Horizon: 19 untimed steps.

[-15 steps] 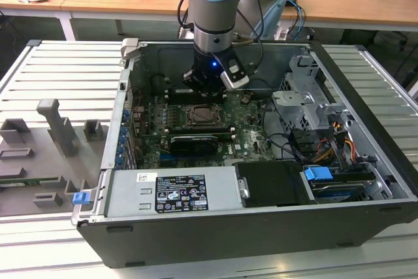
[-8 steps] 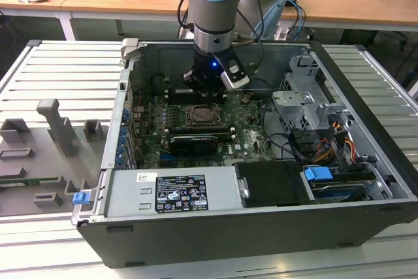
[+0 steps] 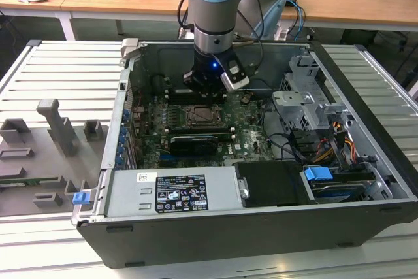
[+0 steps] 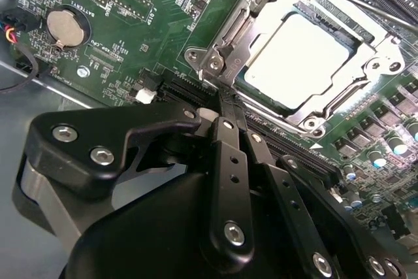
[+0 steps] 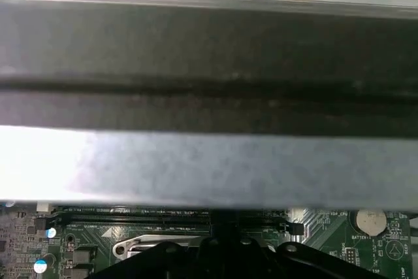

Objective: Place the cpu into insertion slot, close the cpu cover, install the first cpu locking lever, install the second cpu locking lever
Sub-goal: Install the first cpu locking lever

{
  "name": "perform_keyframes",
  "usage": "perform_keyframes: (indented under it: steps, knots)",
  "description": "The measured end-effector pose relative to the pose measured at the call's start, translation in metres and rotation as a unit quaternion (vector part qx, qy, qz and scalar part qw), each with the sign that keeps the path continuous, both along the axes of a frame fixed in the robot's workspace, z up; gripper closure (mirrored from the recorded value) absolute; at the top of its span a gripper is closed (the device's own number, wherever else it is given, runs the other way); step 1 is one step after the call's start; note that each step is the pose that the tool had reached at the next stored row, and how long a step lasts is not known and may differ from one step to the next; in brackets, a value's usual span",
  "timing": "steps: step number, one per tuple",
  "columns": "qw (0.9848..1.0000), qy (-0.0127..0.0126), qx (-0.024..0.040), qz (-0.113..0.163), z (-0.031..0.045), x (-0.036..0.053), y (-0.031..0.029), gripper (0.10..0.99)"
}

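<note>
Inside the open computer case [image 3: 366, 155], the cpu [image 4: 302, 58] sits in the insertion slot [image 4: 366, 106] under the closed cpu cover [image 4: 238, 37]; the gripper [image 4: 230, 110], jaws pressed together, is by the cover's far edge.

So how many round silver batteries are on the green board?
1. The round silver battery sits in its black holder on the green board, off to one side of the shiny chip. More could be hidden under the robot arm.
</note>
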<state>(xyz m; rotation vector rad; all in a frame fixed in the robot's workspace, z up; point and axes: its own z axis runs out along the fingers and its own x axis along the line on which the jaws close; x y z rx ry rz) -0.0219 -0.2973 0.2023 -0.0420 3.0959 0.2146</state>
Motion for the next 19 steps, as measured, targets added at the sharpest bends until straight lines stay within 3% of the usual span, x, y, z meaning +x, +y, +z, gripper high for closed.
perform_keyframes:
  steps: [5, 10, 15, 19]
  knots:
    - [1.0000, 0.0001, -0.0002, 0.000, -0.0017, 0.0000, -0.0010, 0.980]
    - [1.0000, 0.0001, 0.0037, 0.000, -0.0016, 0.0001, -0.0009, 0.980]
    - [1.0000, 0.0003, 0.0035, 0.000, 0.0085, 0.0002, -0.0009, 0.980]
    - [1.0000, 0.0003, 0.0035, 0.000, 0.0090, 0.0002, -0.0025, 0.980]
